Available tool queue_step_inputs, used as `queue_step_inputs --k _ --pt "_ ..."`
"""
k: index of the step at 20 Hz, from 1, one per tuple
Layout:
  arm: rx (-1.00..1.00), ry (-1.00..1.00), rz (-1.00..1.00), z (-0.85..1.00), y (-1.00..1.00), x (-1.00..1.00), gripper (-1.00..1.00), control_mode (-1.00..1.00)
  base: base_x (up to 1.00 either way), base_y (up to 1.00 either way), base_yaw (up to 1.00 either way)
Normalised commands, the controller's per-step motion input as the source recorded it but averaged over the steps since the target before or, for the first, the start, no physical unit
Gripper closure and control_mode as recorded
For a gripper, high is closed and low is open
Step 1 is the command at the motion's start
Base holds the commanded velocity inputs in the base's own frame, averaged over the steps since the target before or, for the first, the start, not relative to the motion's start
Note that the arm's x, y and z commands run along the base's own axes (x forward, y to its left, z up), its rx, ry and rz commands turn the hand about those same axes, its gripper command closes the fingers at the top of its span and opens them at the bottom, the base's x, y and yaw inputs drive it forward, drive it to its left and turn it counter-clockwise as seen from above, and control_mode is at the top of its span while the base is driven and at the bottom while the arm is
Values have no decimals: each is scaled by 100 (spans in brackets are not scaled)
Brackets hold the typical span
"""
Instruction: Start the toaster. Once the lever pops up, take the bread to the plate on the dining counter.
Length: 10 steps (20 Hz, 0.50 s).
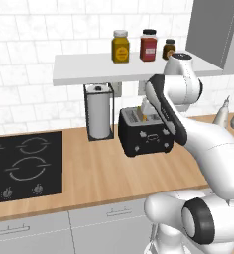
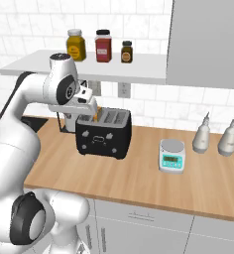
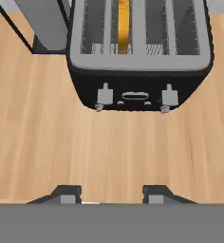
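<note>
Your pincer (image 3: pixel 112 194) hangs above the wooden counter (image 3: pixel 61 142) just in front of the toaster (image 3: pixel 137 57), its two dark tips apart with nothing between them. The step in hand looks like starting the toaster, so your target is a lever (image 3: pixel 104 95) on the black front face. From the hand camera, two grey tabs stand there, one to either side of a small central slot. I cannot tell from here which one serves the loaded slot, though the bread (image 3: pixel 124 23) shows as an orange-tan edge standing in the slot nearer the left tab.

To do this well, bring the pincer forward and over that tab, then lower one fingertip onto its top edge and press straight down along the face. Keep the stroke vertical. A slanted push would likely slide off so small a tab, or shove the toaster back toward the paper towel stand (image 1: pixel 99 111). Closing the tips first may give you a blunter, steadier pusher.

In the hand view, the toaster lies ahead of the pincer, with bare counter between them. From the base cameras, the hand sits above and in front of the toaster.
</note>
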Motion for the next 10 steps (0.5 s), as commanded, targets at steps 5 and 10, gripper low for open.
queue_step_inputs --k 5,10 --pt "-1 1 0 -7 1 -13 -100 -100 0 0 0" --pt "-6 0 -2 -42 20 -3 -100 -100 0 0 0"
